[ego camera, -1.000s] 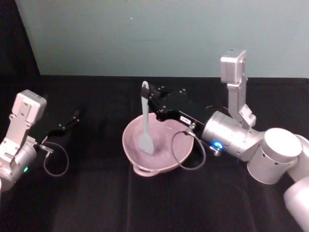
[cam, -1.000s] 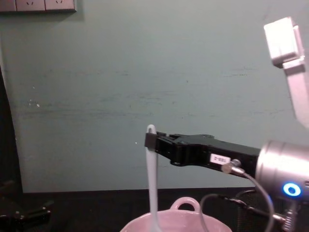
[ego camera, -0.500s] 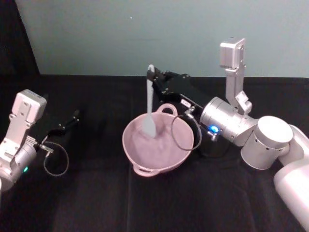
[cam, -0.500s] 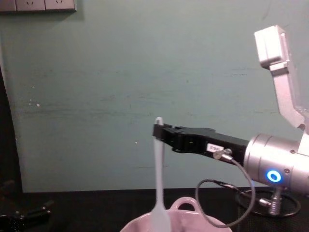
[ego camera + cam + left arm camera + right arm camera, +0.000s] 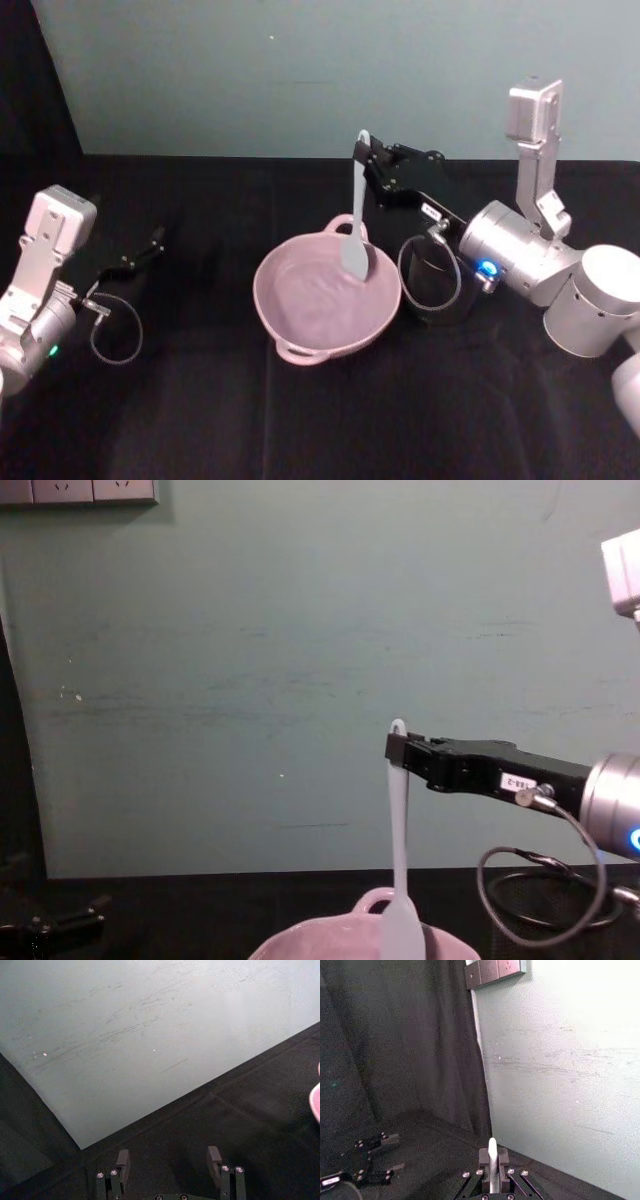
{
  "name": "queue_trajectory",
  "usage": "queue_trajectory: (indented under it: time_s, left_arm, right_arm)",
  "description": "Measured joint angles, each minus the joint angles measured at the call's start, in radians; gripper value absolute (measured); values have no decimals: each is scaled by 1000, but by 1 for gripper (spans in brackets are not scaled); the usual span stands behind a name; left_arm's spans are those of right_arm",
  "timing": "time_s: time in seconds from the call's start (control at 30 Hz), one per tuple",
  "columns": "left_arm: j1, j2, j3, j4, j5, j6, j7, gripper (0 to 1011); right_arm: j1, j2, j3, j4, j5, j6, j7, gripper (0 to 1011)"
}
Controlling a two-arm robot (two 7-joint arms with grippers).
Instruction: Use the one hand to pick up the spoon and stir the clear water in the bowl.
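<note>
My right gripper [image 5: 364, 152] is shut on the top of the white spoon [image 5: 355, 215], which hangs almost upright. The spoon's flat blade [image 5: 355, 256] sits at the back right of the pink bowl [image 5: 290, 330], near its rim. Clear water [image 5: 315, 298] shows as faint glints inside; I cannot tell whether the blade touches it. In the chest view the right gripper [image 5: 398, 748] comes in from the right, holding the spoon [image 5: 399, 830] above the bowl [image 5: 300, 944]. The right wrist view shows the spoon's handle end [image 5: 491, 1149] pinched between the jaws. My left gripper [image 5: 150, 245] rests open at the far left, its fingers [image 5: 122, 1160] apart.
A black wire-mesh cup [image 5: 432, 290] stands just right of the bowl, under my right arm, and also shows in the chest view [image 5: 545, 895]. A black cloth [image 5: 200, 400] covers the table. A pale green wall [image 5: 250, 680] stands close behind.
My right gripper has swung right and back with the spoon, carrying the blade from the bowl's middle to its back right side. The left arm has not moved.
</note>
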Motion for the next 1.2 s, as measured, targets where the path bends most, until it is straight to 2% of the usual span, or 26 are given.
queue_trajectory:
  time_s: [0.1,0.37,0.63,0.9,1.2]
  left_arm:
    - [0,0,0,0,0,0,0,1011]
    - [0,0,0,0,0,0,0,1011]
    - [0,0,0,0,0,0,0,1011]
    - [0,0,0,0,0,0,0,1011]
    - [0,0,0,0,0,0,0,1011]
  right_arm:
    - [-23,18,2,-41,-1,14,0,109]
    - [-62,32,-11,-106,0,33,9,109]
    - [-75,13,-67,-145,11,44,41,109]
    - [-43,-24,-102,-105,8,34,47,109]
    - [8,-58,-95,-5,12,-4,52,109]
